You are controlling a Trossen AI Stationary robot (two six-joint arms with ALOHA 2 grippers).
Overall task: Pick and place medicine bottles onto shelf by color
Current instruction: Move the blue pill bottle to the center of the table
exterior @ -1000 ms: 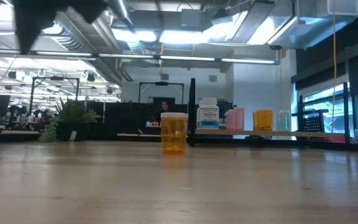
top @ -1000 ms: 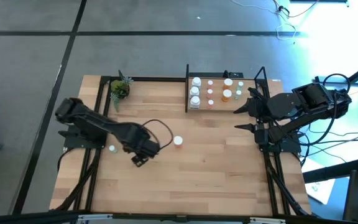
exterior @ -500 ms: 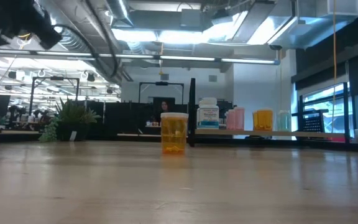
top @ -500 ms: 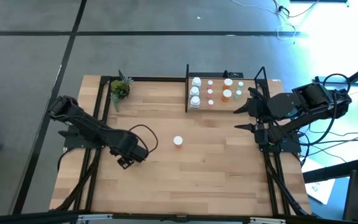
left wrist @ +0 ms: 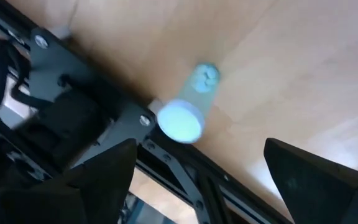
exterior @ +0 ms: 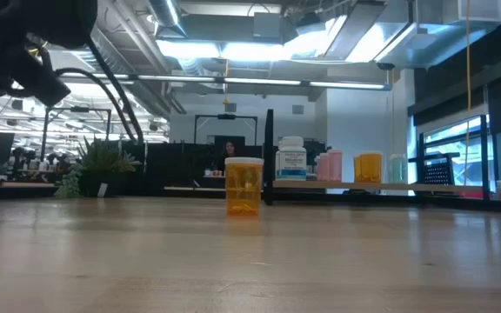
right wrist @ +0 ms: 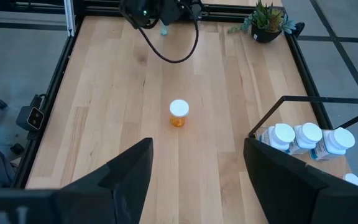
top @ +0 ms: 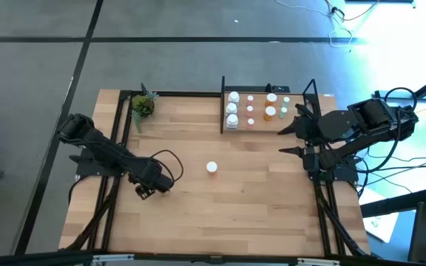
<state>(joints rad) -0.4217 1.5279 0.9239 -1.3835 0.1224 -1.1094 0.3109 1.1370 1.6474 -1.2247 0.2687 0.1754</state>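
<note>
An orange bottle [top: 211, 168] with a white cap stands upright alone mid-table; it also shows in the low view [exterior: 243, 185] and the right wrist view [right wrist: 178, 114]. A pale green bottle [left wrist: 188, 109] with a white cap stands upright by the table's left edge. My left gripper [top: 146, 192] is open above it, its fingers apart on either side [left wrist: 197, 149], touching nothing. The shelf [top: 265, 127] at the far right holds white [top: 232, 108], pink, orange [top: 271, 112] and pale green bottles. My right gripper [top: 285, 141] is open and empty just in front of the shelf.
A small potted plant [top: 142, 106] stands at the far left corner. Black frame rails [top: 117, 118] run along the table's left and right edges. Bare wood lies between the orange bottle and both grippers.
My left gripper has gone from beside the orange bottle toward the table's left edge and now stands over the pale green bottle. The orange bottle has stayed upright in place.
</note>
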